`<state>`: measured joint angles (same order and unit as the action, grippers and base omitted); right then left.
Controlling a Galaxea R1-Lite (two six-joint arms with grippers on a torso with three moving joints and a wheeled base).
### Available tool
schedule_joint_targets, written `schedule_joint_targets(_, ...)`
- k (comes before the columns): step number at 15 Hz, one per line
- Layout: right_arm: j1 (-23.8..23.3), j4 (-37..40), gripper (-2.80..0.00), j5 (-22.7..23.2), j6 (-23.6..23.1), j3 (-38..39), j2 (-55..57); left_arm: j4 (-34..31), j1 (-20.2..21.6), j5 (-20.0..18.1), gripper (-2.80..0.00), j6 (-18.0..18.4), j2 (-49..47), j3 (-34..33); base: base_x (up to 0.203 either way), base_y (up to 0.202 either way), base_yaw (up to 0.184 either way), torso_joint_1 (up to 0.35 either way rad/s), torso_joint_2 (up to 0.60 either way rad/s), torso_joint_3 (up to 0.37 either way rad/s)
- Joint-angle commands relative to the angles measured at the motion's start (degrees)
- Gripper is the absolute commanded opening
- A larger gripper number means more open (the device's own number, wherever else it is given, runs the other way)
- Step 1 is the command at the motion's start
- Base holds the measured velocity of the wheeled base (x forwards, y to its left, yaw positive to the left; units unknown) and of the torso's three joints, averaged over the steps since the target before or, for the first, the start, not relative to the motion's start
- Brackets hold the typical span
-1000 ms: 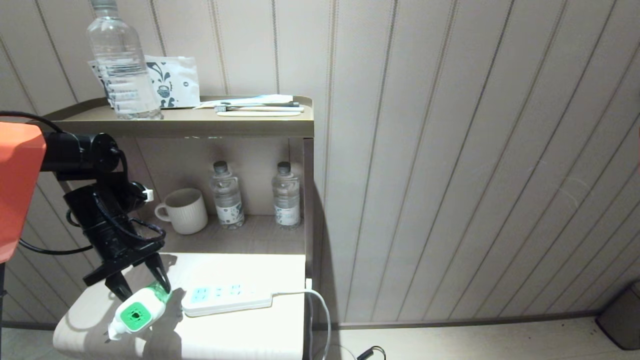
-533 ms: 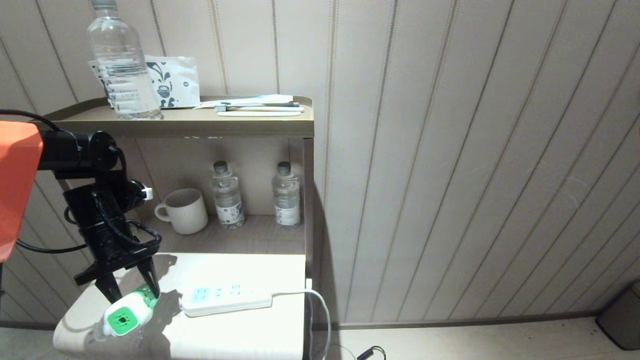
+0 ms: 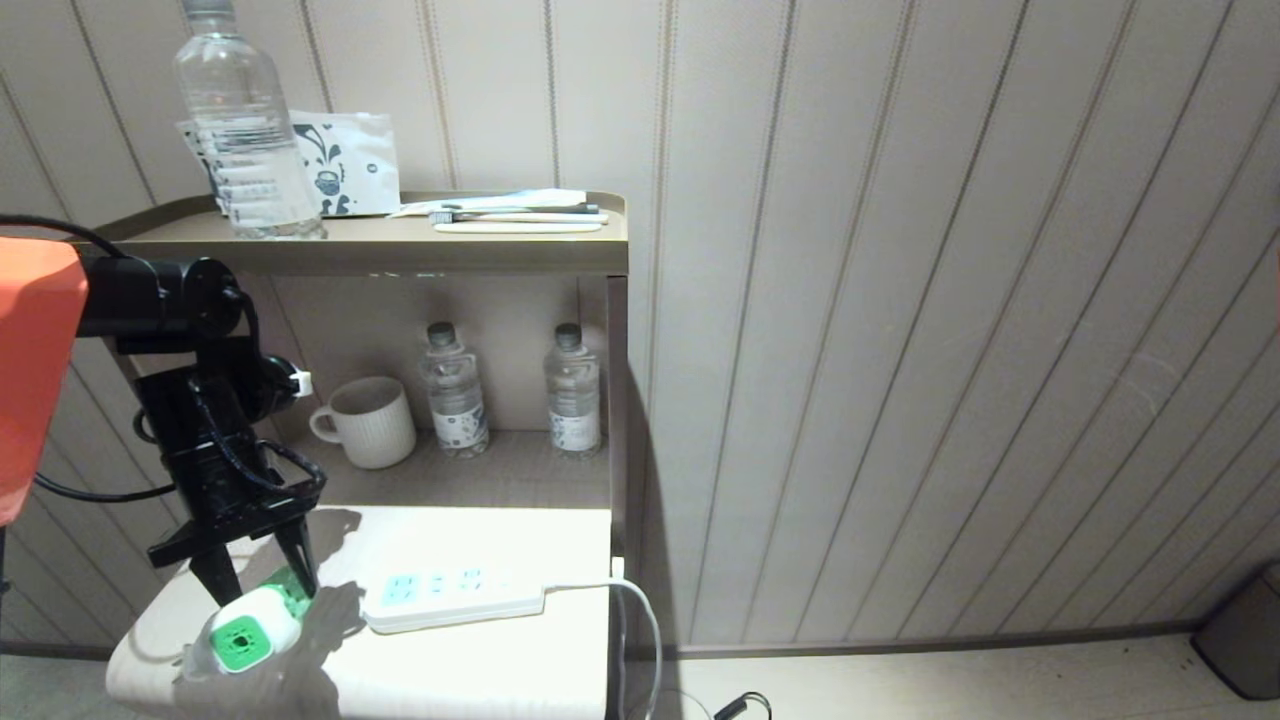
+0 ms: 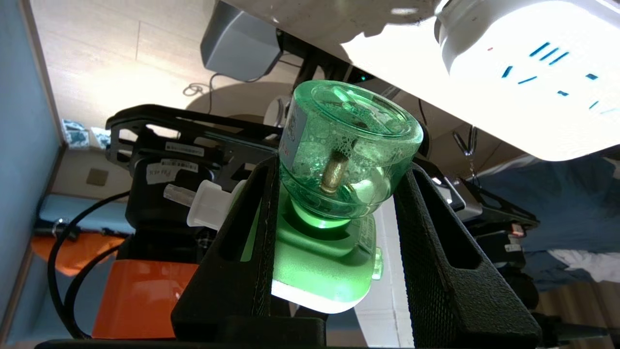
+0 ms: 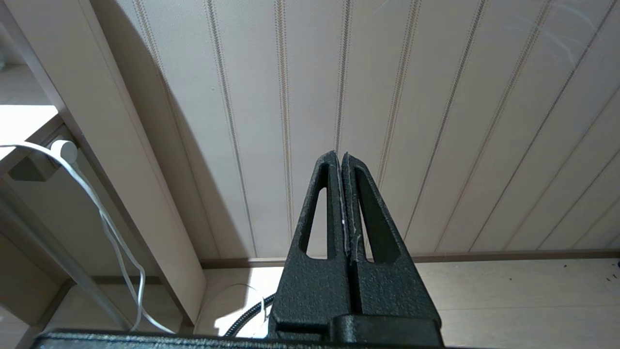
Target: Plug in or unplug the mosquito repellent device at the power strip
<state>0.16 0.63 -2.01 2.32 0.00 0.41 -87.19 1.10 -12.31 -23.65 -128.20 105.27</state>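
1. No words or brand names can be read anywhere. A white packet (image 3: 345, 160) on the top shelf has a dark swirly picture, and the small bottles' labels are too tiny to read.
2. The left gripper (image 3: 257, 585) is clenched on the mosquito repellent device (image 3: 243, 634), one black finger (image 4: 252, 232) on each side of its green bottle.
3. The device is over the left end of the white table (image 3: 480, 670), just beside the power strip (image 3: 455, 596), not plugged in.
4. The strip lies flat, and its white cable (image 3: 640, 620) hangs off the table's right edge.
5. A cup (image 3: 368, 422) and two small water bottles (image 3: 455, 392) stand on the shelf behind.
6. A big water bottle (image 3: 240, 125) stands on top.
7. The right gripper (image 5: 341, 162) is pressed shut, holding nothing, facing the striped wall (image 5: 436, 97).
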Motion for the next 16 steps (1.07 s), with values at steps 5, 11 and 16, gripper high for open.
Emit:
schedule_joint_targets(5, 0.02, -0.01, -2.80, -0.01, 0.05, 0.00, 0.02, -2.77, -1.75, 0.18, -2.80, -0.13, 3.87, -0.48, 0.000, 0.000, 0.000, 0.000, 0.00, 0.000)
schedule_joint_targets(11, 0.02, 0.07, -2.80, -0.01, 0.06, 0.00, 0.02, 9.26, -1.19, 7.92, -2.80, -0.19, 13.31, -9.88, 0.000, 0.000, 0.000, 0.000, 0.00, 0.000)
schedule_joint_targets(16, 0.02, 0.07, -2.80, -0.01, 0.04, 0.00, 0.02, 34.69, 1.43, 9.24, -2.80, -0.04, 21.65, -19.91, 0.000, 0.000, 0.000, 0.000, 0.00, 0.000)
